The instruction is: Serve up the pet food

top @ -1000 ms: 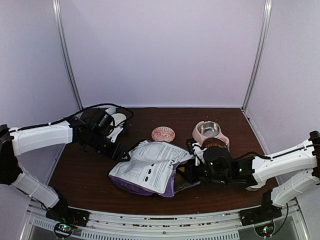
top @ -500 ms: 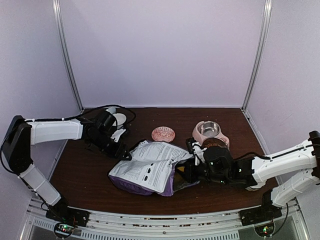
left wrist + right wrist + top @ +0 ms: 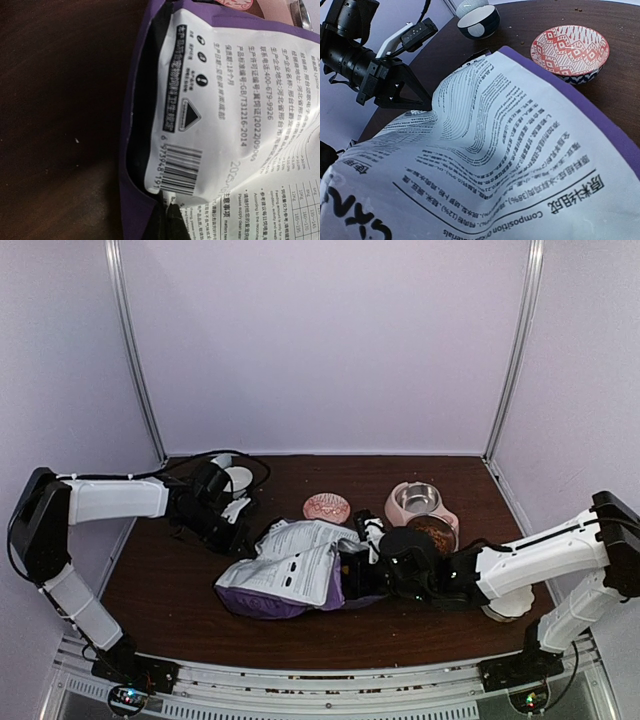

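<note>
Fingers of the right hand (image 3: 352,575) are hidden behind the bag (image 3: 295,575); clamped or apart, I cannot tell, while the left hand (image 3: 241,538) is clamped shut on the bag's far corner. A careless tilt could spill its contents across the counter (image 3: 170,580). Pet food (image 3: 433,531) heaps round in the feeder (image 3: 392,508), near bowl, pointing nowhere, no long axis.

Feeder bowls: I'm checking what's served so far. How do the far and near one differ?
The far bowl is bare shiny steel; the near bowl holds brown kibble. The far bowl lies clear of the right arm; the near bowl is right beside it. Both sit in the pink feeder.
</note>
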